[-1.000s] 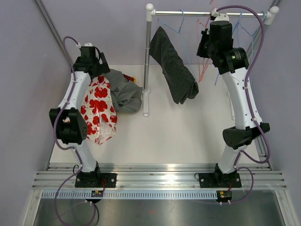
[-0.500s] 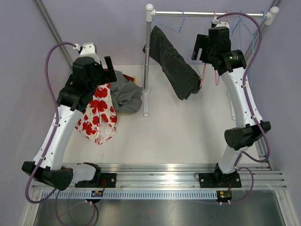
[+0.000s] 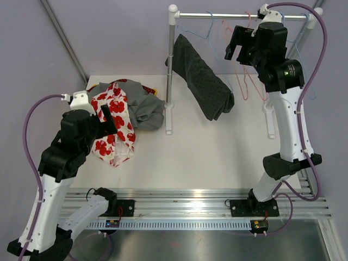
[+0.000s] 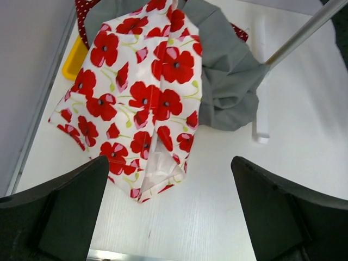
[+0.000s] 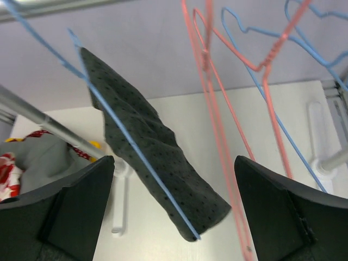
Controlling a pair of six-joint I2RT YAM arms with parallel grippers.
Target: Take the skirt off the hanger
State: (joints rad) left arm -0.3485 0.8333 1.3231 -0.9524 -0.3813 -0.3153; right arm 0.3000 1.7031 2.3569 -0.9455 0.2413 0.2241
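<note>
Skirt [image 3: 204, 76] — one, on blue hanger [image 5: 142, 163] | heaped garments [image 4: 147, 92]: three | left end effector [image 4: 171, 166], right end effector [image 5: 174, 163] — both apart

The left arm [image 3: 50, 185] folds back toward the near left corner, its elbow low beside the base and its forearm rising to a wrist that tips the left tool [image 3: 109, 118] downward and toward the far side. Its jaws stand wide apart with nothing between them. The right arm [image 3: 288, 119] stretches tall along the far right, wrist bent leftward. The right tool [image 3: 235, 43] is raised high, its jaws likewise spread wide and gripping nothing.
</note>
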